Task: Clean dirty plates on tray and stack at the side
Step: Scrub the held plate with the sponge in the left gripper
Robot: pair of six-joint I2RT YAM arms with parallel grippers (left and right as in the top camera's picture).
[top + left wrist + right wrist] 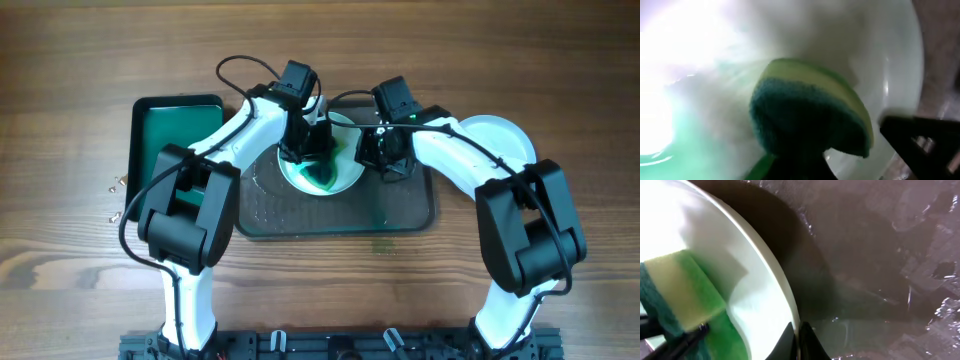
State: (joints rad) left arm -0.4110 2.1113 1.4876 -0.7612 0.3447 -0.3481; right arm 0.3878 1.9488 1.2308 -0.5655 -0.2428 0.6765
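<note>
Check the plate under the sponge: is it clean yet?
Not clean. The green sponge covers the middle of the plate in the overhead view, and the left wrist view shows green film beside the sponge.

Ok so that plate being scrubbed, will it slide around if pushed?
Probably slippery: the plate looks glossy and smeared wet. It might skate on the tray, whose floor shows a water film. It seems rigid: the right gripper pinches its rim without visible flex.

Table (70, 60) w/ tray (400, 215), green tray (165, 130), plate (503, 137)
</note>
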